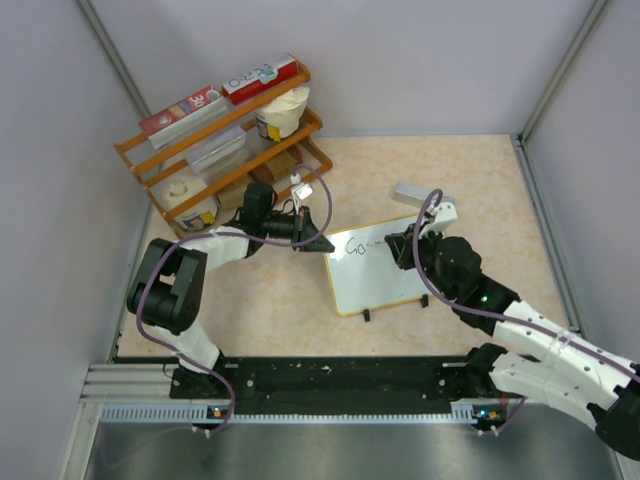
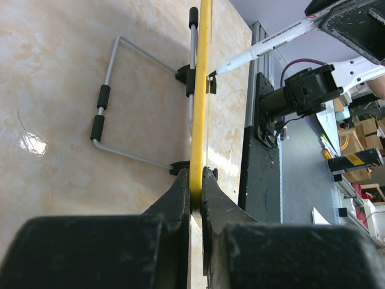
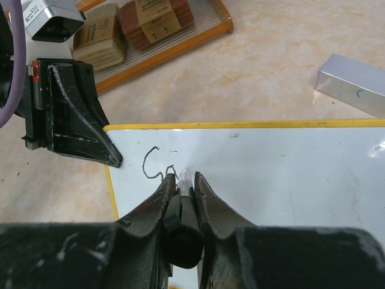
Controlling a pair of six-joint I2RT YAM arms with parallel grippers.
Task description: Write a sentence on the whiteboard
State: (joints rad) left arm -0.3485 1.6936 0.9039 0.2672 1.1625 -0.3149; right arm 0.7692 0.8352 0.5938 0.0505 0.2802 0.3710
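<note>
The whiteboard (image 1: pixel 385 283), white with a thin tan-yellow frame, stands tilted at mid-table on small black feet. The sentence (image 1: pixel 358 245) is only a thin black "Go" at its upper left, also seen in the right wrist view (image 3: pixel 154 164). My left gripper (image 1: pixel 318 243) is shut on the board's left edge; the left wrist view shows the jaws (image 2: pixel 197 180) pinching the yellow frame (image 2: pixel 204 90). My right gripper (image 1: pixel 405 248) is shut on a marker (image 3: pixel 183 211), its tip on the board (image 3: pixel 271 174) just right of the lettering. The marker also shows in the left wrist view (image 2: pixel 271 41).
An orange wooden rack (image 1: pixel 225 140) with boxes and tubs stands at the back left. A small grey block (image 1: pixel 420 192) lies behind the board, also in the right wrist view (image 3: pixel 352 81). The board's wire stand (image 2: pixel 120 102) rests on the table. Walls close in on three sides.
</note>
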